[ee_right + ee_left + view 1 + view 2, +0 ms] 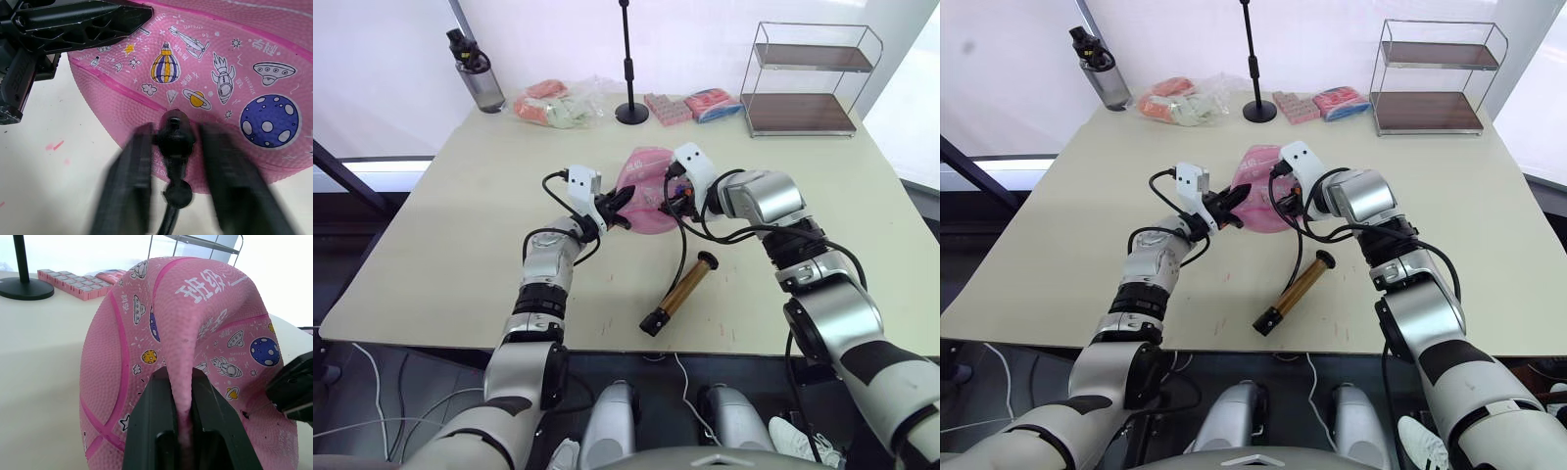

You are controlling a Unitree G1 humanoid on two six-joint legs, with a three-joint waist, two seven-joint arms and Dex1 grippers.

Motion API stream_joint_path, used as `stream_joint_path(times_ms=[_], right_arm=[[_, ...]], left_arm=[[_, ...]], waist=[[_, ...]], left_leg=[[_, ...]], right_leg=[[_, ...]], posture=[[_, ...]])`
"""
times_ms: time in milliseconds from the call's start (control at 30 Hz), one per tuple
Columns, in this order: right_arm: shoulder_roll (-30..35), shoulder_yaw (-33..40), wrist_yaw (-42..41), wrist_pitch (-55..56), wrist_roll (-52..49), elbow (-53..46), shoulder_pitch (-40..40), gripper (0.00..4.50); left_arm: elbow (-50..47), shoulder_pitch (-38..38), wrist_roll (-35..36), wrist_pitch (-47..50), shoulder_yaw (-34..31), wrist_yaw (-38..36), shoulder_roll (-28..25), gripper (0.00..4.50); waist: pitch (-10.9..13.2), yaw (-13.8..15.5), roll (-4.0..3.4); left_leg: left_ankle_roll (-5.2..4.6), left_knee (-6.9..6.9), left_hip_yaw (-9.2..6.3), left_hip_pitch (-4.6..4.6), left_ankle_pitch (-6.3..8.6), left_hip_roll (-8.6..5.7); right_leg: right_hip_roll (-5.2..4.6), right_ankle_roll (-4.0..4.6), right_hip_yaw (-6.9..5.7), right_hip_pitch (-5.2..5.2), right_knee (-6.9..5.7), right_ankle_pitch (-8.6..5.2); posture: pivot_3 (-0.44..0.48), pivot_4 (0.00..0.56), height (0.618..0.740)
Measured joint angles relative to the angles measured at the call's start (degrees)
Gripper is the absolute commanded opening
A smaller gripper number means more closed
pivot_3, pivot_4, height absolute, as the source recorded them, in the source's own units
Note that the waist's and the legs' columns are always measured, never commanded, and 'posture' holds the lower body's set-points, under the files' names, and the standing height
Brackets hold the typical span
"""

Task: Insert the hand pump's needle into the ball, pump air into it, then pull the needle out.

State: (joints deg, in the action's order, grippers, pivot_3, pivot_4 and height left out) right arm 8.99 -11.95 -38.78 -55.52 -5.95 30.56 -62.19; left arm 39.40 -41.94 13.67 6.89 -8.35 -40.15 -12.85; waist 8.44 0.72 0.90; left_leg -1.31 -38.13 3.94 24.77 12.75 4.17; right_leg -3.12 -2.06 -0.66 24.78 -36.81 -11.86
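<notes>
Ball (146,347) pinched by left hand (183,401); right hand (176,147) closing on needle (174,134).

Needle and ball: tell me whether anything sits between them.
Nothing visible does. The right claw is closing on the needle's black fitting right against the flattened pink ball, with no gap showing. The left claw pinches a fold of the ball, off to the side.

The near left and near right stretches of the pale beige desk (440,264) are left bare; the middle is taken up by the flattened pink rubber ball (646,191) and the gold-brass hand pump (680,292); the far edge is lined by a dark water bottle (480,73), pink packets (548,106), a black microphone stand (629,69) and a two-tier wire shelf (808,83).
</notes>
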Motion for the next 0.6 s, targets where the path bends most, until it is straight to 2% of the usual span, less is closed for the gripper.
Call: stream_joint_path(times_ms=[233, 433, 600], right_arm=[[0.4, -1.5, -0.9, 2.0, 0.8, 0.5, 0.0, 0.37], [1.8, -10.5, -5.6, 7.3, 5.9, 3.4, -3.6, 0.37], [1.3, -14.9, -8.9, 12.1, 10.0, 8.9, -7.1, 0.37]], left_arm=[[0.0, 0.1, 0.0, 0.0, 0.0, 0.0, 0.0, 0.00], [0.0, 0.0, 0.0, 0.1, 0.0, 0.4, 0.1, 0.00], [0.0, 0.0, 0.0, 0.5, 0.0, 0.4, 0.1, 0.00]], waist=[[0.0, 0.0, 0.00], [0.0, -0.1, 0.00], [0.0, -0.2, 0.00]], left_leg=[[0.00, 0.00, 0.00, -0.01, 0.00, 0.00], [0.00, 0.00, 0.00, -0.03, 0.00, 0.00], [0.00, 0.00, 0.01, -0.05, 0.00, 0.01]], right_leg=[[0.00, 0.00, 0.00, 0.00, 0.00, 0.00], [0.00, -0.01, 0.00, 0.00, -0.01, -0.01], [0.00, -0.01, -0.01, 0.00, 0.00, -0.01]], posture=[[0.000, 0.150, 0.731], [0.000, 0.150, 0.731], [0.000, 0.150, 0.731]])
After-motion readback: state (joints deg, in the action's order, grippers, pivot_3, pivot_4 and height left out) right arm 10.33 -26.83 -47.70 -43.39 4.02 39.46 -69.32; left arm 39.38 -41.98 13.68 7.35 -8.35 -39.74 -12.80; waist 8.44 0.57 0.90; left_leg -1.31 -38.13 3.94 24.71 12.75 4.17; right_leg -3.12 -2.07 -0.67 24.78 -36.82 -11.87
